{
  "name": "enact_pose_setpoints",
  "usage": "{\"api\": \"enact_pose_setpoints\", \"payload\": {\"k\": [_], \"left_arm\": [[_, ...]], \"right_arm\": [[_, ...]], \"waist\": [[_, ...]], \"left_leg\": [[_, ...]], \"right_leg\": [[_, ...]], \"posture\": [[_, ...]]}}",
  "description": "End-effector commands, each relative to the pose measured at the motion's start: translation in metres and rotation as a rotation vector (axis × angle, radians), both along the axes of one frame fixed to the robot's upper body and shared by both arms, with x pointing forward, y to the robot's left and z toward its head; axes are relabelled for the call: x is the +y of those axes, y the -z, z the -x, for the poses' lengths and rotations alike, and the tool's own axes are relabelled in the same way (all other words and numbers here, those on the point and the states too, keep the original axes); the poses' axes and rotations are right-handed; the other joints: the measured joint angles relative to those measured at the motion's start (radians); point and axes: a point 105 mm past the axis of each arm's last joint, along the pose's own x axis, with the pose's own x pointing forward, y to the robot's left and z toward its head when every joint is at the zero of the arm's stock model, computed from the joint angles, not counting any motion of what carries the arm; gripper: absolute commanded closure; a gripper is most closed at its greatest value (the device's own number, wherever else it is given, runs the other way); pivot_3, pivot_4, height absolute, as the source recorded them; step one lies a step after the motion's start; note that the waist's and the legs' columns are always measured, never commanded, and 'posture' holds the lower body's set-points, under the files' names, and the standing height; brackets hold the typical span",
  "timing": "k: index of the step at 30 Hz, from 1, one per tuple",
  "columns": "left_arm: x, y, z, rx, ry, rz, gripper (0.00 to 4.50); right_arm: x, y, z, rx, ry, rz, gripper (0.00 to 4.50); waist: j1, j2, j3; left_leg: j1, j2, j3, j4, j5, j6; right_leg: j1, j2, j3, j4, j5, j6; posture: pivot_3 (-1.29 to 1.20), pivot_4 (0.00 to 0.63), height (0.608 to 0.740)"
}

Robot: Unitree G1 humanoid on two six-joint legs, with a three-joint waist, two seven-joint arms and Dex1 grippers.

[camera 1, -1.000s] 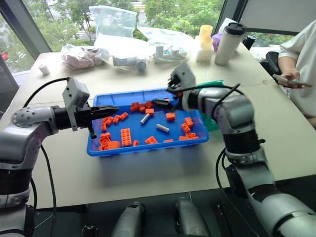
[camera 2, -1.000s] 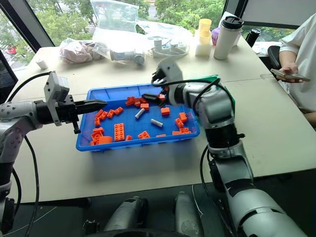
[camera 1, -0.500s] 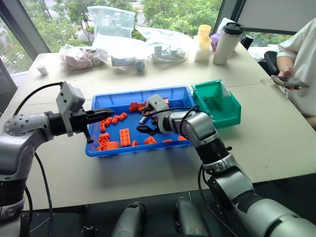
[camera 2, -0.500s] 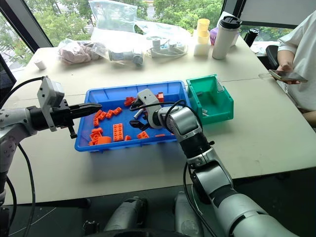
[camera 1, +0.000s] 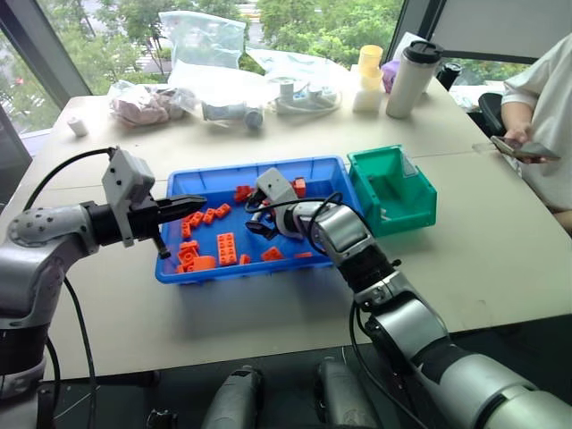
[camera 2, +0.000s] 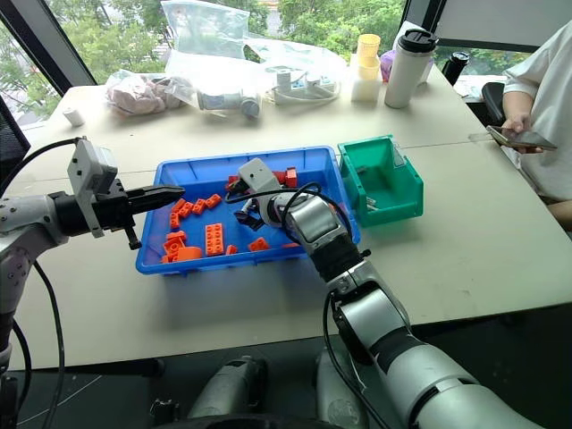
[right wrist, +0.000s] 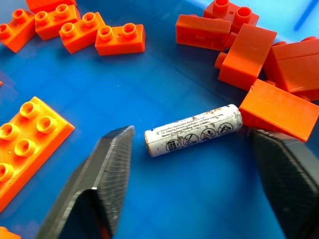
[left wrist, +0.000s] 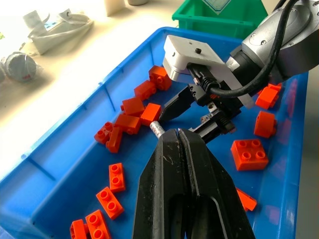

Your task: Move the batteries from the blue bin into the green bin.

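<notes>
Right gripper (right wrist: 187, 164) is hanging low inside the blue bin (camera 1: 214, 180), fingers apart and straddling one battery (right wrist: 193, 130) without touching it; nothing held. The battery is lying flat on the bin floor near the bin's middle, one end just beside a cluster of orange bricks (right wrist: 269, 69).

Handling, as I judge it: a small hard metal cylinder with a smooth printed wrap, light, stiff, not fragile, but apt to roll or squirt out of a pinch. As the fingers are set now, they are flanking its two ends; taking it across the middle of its length, pads on the long sides, looks safer, provided the brick at its end is not caught too.

Left gripper (camera 1: 183, 204) is hovering over the blue bin's left part, fingers pressed together, empty.

Blue bin is holding mostly scattered orange bricks plus this battery. The green bin (camera 2: 407, 195) is sitting just beside the blue bin's right wall; something small and pale is lying inside it, too small to identify.
</notes>
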Motion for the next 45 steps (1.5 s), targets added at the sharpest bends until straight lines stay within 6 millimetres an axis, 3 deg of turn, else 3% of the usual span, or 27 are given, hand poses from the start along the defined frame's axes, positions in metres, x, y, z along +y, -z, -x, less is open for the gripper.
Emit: {"api": "enact_pose_setpoints", "payload": {"k": [1,4,5,11,18,20,23,29,32,37,38,45], "left_arm": [[0.002,-0.014,0.003,-0.058,-0.004,0.006,4.5],[0.003,-0.014,0.003,-0.061,-0.009,0.005,4.5],[0.003,-0.014,0.004,-0.061,-0.009,0.005,4.5],[0.004,-0.014,0.002,-0.063,-0.015,0.008,4.5],[0.006,-0.016,-0.001,-0.067,-0.017,0.004,4.5],[0.004,-0.016,-0.001,-0.066,-0.012,0.004,4.5],[0.005,-0.017,-0.001,-0.066,-0.014,0.005,4.5],[0.009,-0.02,0.0,-0.073,-0.031,0.002,4.5],[0.011,-0.022,0.0,-0.078,-0.037,-0.001,4.5],[0.012,-0.023,0.001,-0.08,-0.045,-0.002,4.5],[0.012,-0.023,0.001,-0.08,-0.046,-0.002,4.5],[0.016,-0.033,-0.002,-0.095,-0.061,0.032,4.5]], "right_arm": [[0.016,-0.006,0.004,-0.029,-0.033,-0.004,2.83],[0.021,-0.003,0.006,-0.042,-0.046,0.013,4.29],[0.019,-0.002,0.005,-0.052,-0.048,0.028,4.47],[0.001,-0.018,0.0,-0.065,-0.03,-0.001,4.47],[0.0,-0.04,-0.008,-0.153,-0.046,-0.026,4.47],[0.004,-0.04,-0.014,-0.058,0.011,-0.094,3.66],[0.011,-0.032,-0.016,0.051,0.053,-0.155,3.66],[0.019,-0.032,-0.022,0.024,0.064,-0.14,3.66],[0.024,-0.038,-0.024,-0.026,0.05,-0.135,2.75],[0.027,-0.043,-0.026,-0.01,0.073,-0.153,0.23],[0.03,-0.043,-0.025,-0.006,0.065,-0.159,0.04],[0.051,-0.028,-0.013,-0.051,-0.085,-0.093,0.04]], "waist": [[0.0,0.0,0.0],[0.001,0.0,0.0],[0.001,0.0,0.0],[0.004,0.0,0.0],[-0.003,0.0,0.0],[-0.004,0.0,0.0],[-0.005,0.0,0.0],[-0.005,0.0,0.0],[-0.007,0.0,0.0],[-0.019,0.0,0.0],[-0.021,0.0,0.0],[-0.022,0.0,0.0]], "left_leg": [[0.0,0.0,0.0,0.0,0.0,0.0],[0.0,0.0,0.0,0.0,0.0,0.0],[0.0,0.0,0.0,0.0,0.0,0.0],[0.0,-0.001,0.0,0.001,0.0,0.0],[0.0,0.0,0.0,0.0,0.0,0.0],[0.0,0.0,0.0,0.0,0.0,0.0],[0.0,0.0,0.0,0.0,0.0,0.0],[0.0,0.0,0.0,0.0,0.0,0.0],[0.0,0.0,0.0,0.0,0.0,0.0],[0.0,0.0,0.0,-0.001,0.0,-0.001],[0.0,0.0,0.0,-0.001,0.0,-0.001],[0.0,0.0,0.0,-0.001,0.0,0.0]], "right_leg": [[0.0,0.0,0.0,0.0,0.0,0.0],[0.0,0.0,0.0,0.0,0.0,0.0],[0.0,0.0,0.0,0.0,0.0,0.0],[0.001,0.0,0.0,0.0,0.0,0.0],[0.0,0.0,0.0,0.0,0.0,0.0],[-0.001,0.0,0.0,0.0,0.0,0.0],[-0.001,0.0,0.0,0.001,0.0,0.0],[0.0,0.0,0.0,0.0,0.0,0.0],[0.0,0.0,0.0,0.0,0.0,0.0],[-0.001,0.0,0.0,0.001,0.0,0.0],[-0.001,0.0,0.0,0.001,0.0,0.0],[-0.001,0.0,0.0,0.001,0.0,0.0]], "posture": [[0.0,0.15,0.74],[0.0,0.15,0.74],[0.0,0.15,0.74],[0.0,0.15,0.74],[0.0,0.15,0.74],[0.0,0.15,0.74],[0.0,0.15,0.74],[0.0,0.15,0.74],[0.0,0.15,0.74],[0.0,0.15,0.74],[0.0,0.15,0.74],[0.0,0.15,0.74]]}}
